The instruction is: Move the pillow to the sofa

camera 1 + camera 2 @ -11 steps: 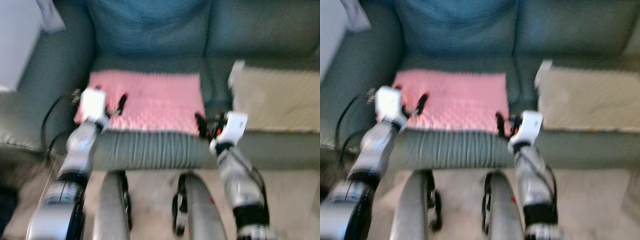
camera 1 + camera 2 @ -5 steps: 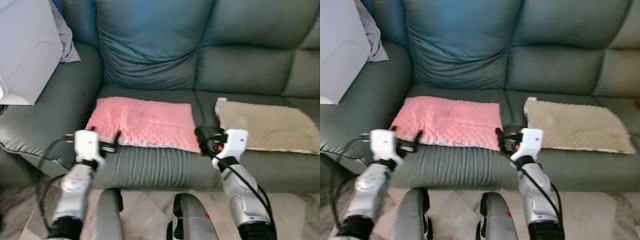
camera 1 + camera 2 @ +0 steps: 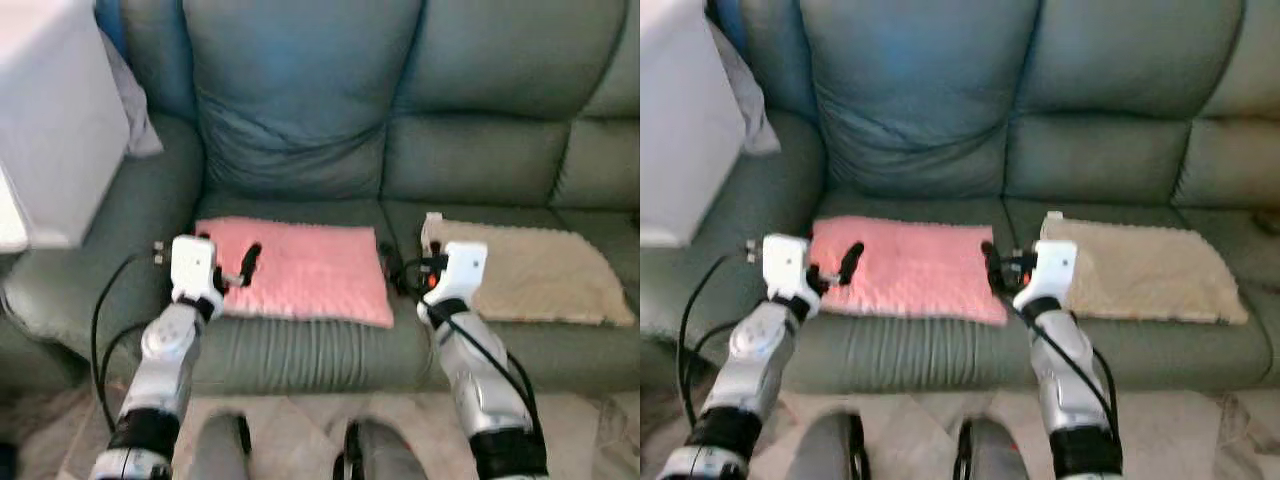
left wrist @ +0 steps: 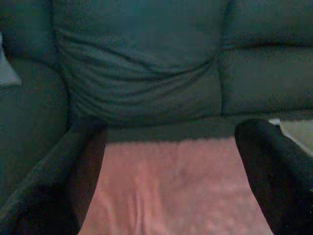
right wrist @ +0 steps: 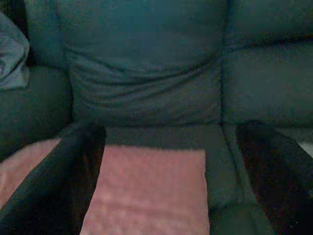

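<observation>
Left eye view, sofa (image 3: 480,90): grey-green, spans the whole upper frame; seat cushions run across the middle.
Left eye view, pillow (image 3: 305,270): pink, lies flat on the left seat cushion, centre of frame, front edge at the seat's front edge.
Left eye view, beige pad (image 3: 525,270): lies flat on the next seat cushion, right of centre, just beside the pillow but apart from it.
Left eye view, left gripper (image 3: 238,270): at the pillow's left edge, left of centre; fingers spread apart, holding nothing.
Left eye view, right gripper (image 3: 395,272): at the pillow's right edge, in the gap between pillow and beige pad; fingers spread apart, holding nothing.
Left eye view, white box (image 3: 55,120): upper left, on the sofa arm, grey cloth (image 3: 130,110) beside it.
Right eye view: same scene; pillow centre-left, grippers at either side of it.
Left wrist view, fingers (image 4: 274,171): two dark fingers wide apart at the frame's lower corners, pillow between them below the sofa back.
Right wrist view, fingers (image 5: 73,176): wide apart; the pillow's corner lies between them, bare seat beside it.
</observation>
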### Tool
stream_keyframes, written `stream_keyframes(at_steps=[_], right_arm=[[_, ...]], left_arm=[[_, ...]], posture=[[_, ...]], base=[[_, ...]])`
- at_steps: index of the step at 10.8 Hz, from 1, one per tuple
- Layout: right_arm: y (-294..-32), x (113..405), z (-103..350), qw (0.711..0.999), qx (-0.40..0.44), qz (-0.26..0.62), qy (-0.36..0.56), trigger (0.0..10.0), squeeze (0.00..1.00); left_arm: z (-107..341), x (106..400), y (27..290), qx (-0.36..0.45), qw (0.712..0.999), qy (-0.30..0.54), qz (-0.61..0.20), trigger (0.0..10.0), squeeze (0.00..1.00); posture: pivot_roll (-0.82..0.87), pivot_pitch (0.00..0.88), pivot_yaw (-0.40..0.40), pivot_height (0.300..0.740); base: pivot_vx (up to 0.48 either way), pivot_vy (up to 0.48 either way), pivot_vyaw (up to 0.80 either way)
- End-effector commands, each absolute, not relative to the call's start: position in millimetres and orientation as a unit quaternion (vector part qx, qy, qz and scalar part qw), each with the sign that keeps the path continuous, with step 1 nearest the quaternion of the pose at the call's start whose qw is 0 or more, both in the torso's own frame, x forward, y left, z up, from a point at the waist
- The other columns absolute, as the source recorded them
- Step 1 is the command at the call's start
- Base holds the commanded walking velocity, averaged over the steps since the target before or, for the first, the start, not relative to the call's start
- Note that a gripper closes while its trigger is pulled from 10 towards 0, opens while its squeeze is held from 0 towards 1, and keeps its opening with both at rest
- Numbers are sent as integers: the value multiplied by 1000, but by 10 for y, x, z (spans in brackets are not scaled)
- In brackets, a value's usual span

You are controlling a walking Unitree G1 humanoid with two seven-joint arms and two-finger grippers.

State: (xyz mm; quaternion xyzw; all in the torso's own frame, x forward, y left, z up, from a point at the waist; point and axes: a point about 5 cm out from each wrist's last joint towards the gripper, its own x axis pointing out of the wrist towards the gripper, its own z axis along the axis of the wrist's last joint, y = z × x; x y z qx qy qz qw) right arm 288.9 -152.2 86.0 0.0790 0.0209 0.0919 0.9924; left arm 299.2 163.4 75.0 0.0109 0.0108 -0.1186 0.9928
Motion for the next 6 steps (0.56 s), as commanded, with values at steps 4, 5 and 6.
stream_keyframes(at_steps=[4, 5, 6], right_arm=[[-1457, 2957, 872, 992, 65, 107, 20, 10000, 0], [-1431, 2957, 873, 991, 66, 111, 20, 10000, 0], [-1435, 2950, 854, 991, 75, 104, 25, 10000, 0]], left_arm=[[717, 3007, 1616, 14, 993, 24, -116, 10000, 0], [713, 2994, 1607, 12, 993, 24, -115, 10000, 0], [690, 2958, 1593, 10, 993, 27, -116, 10000, 0]], posture=[[-37, 0, -65, 740], [-36, 0, -67, 740], [-36, 0, -68, 740]], base=[[0, 0, 0], [0, 0, 0], [0, 0, 0]])
